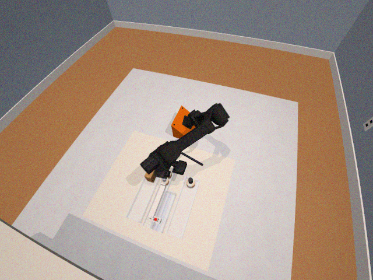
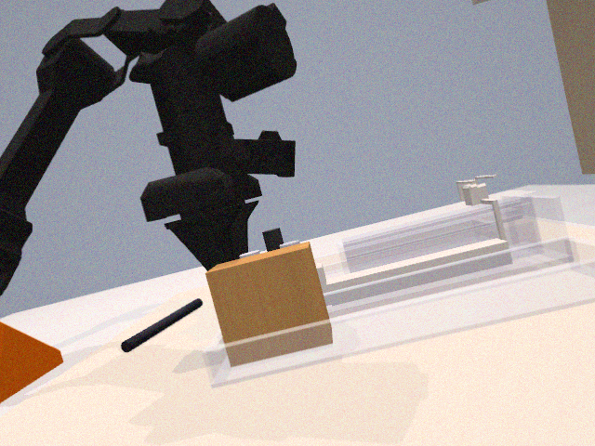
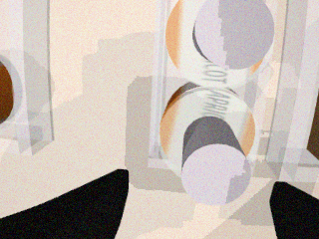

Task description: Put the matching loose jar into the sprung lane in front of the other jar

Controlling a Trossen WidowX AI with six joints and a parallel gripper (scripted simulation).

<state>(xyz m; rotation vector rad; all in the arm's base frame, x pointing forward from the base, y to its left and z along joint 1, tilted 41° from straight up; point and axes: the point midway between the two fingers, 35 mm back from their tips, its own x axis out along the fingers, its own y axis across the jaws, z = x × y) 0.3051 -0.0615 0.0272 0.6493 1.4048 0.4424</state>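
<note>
Two jars labelled apricot stand upright in a row in the clear-walled lane: the front jar [image 3: 206,107] at the lane's front end and the rear jar [image 3: 216,77] close behind it. The rear jar's upper part and the front jar's knob show pale tops. My gripper [image 3: 201,187] is open, its black fingers apart on either side of the front jar's knob, touching neither side. In the exterior view the wooden block hides the jar bodies and fingertips. The pusher plate [image 2: 321,276] shows just beyond the block; its contact with the rear jar is hidden. The low front stop is hard to make out.
The wooden block [image 1: 150,176] [image 2: 271,307] stands on one side of the lane. Another jar [image 1: 190,183] [image 3: 4,92] with a dark knob stands on the other side. A black rod [image 1: 192,158] [image 2: 162,324] lies in front. A red mark [image 1: 155,219] is at the far end.
</note>
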